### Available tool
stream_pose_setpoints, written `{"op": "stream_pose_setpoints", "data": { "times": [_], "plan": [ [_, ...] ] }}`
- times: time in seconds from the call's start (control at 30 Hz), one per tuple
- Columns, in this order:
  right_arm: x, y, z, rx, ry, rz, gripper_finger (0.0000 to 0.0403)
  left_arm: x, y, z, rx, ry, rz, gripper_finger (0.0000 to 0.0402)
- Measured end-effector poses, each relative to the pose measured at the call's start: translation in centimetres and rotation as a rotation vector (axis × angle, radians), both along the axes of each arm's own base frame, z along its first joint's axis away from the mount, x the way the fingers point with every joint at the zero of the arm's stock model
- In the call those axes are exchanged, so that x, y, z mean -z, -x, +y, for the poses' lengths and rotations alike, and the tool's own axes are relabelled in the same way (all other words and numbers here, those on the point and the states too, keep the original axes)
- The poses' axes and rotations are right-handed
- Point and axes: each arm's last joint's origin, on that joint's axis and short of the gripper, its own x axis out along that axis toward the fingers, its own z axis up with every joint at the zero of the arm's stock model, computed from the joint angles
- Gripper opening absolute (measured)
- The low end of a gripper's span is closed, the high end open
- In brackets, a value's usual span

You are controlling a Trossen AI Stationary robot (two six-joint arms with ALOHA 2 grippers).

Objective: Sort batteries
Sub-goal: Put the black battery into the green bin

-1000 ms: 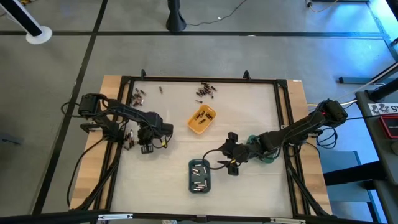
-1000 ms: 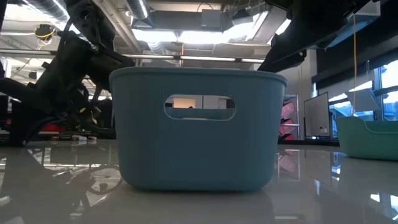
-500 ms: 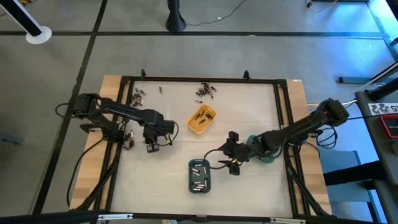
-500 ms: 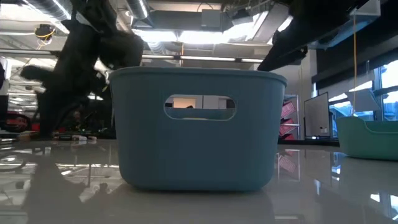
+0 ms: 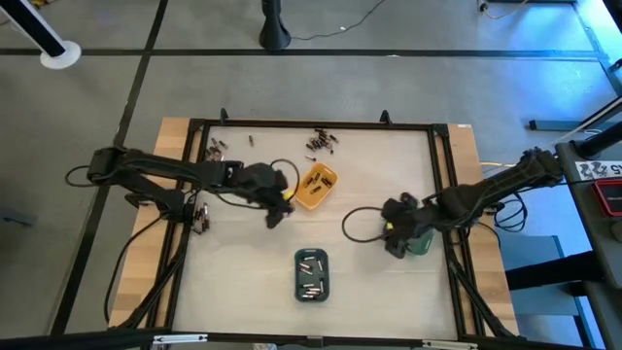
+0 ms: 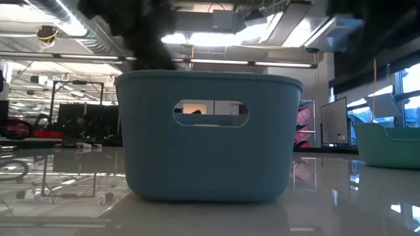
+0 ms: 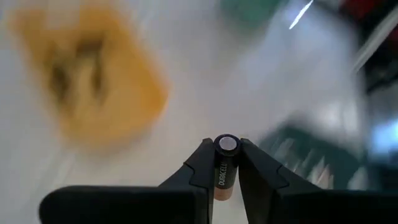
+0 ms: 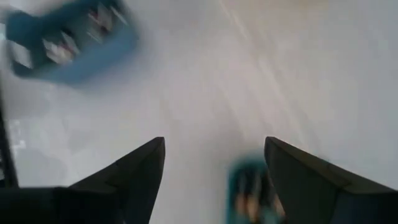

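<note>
Left arm stretched across the table, its left gripper (image 5: 275, 216) clamped on a small black-and-copper cylindrical battery (image 7: 224, 167), just at 7 o'clock of the oblong orange tray (image 5: 315, 187). A second ago it sat farther toward 9 o'clock. Right gripper (image 5: 394, 243), fingers spread and empty, has pulled back from the slate-blue tray (image 5: 312, 275) to the green tray (image 5: 420, 241). Loose batteries (image 5: 322, 142) lie at 12 o'clock. Low view blocked by the blue tray wall; wrist views blurred.
</note>
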Motion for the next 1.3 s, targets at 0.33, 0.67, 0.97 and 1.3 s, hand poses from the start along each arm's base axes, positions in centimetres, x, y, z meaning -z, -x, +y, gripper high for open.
{"op": "stream_pose_setpoints", "data": {
  "times": [0.33, 0.67, 0.97, 1.3],
  "plan": [
    [-1.3, -0.9, 3.2, 0.022, 0.217, -0.451, 0.0275, -2.8, -5.6, -2.0, 0.081, -0.005, -0.739, 0.0045],
    [-3.5, -3.8, 2.2, -0.017, 0.133, -0.755, 0.0275, -1.3, -6.9, -3.9, 0.118, 0.067, -0.794, 0.0041],
    [-2.2, -6.7, 0.2, -0.097, -0.014, -0.728, 0.0275, -1.2, -6.7, -5.3, 0.103, -0.002, -0.788, 0.004],
    [-1.8, -8.0, 0.1, -0.139, -0.026, -0.77, 0.0275, -0.4, -6.8, -5.2, 0.088, -0.028, -0.712, 0.0047]
  ]
}}
